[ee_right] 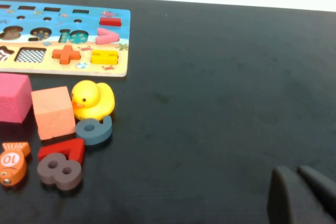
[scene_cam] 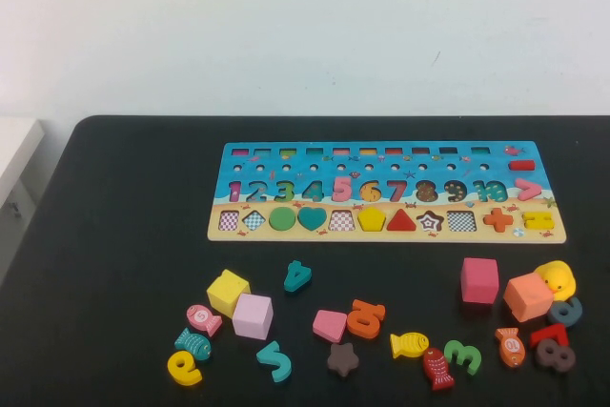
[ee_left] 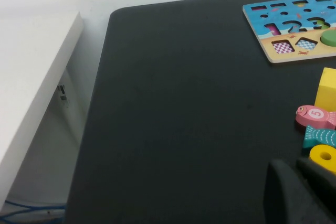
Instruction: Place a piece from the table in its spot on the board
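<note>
Yellow wooden pentagon piece (scene_cam: 372, 219) sits in its cut-out in the shape row of the long wooden puzzle board (scene_cam: 386, 233), between a checkered empty slot on its left and the red triangle (scene_cam: 401, 221) on its right. You see the board with its blue sea and sandy beach print lying flat on the black matte tabletop (scene_cam: 114, 235), toward the far side. Nearer you, loose pieces lie scattered: a yellow cube (scene_cam: 227, 291) touching a lilac cube (scene_cam: 253, 315), a yellow fish (scene_cam: 410, 343), a magenta cube (scene_cam: 479, 279), an orange cube (scene_cam: 527, 296) and a yellow duck (ee_right: 93, 99) just beside it. Your left gripper (ee_left: 302, 167) appears only in its wrist view, its dark fingers pressed together and holding nothing, over bare table near a yellow ring-shaped numeral (ee_left: 324, 157). Your right gripper (ee_right: 300, 170) shows likewise in its own wrist view, fingers closed together and empty, well apart from the duck.
</note>
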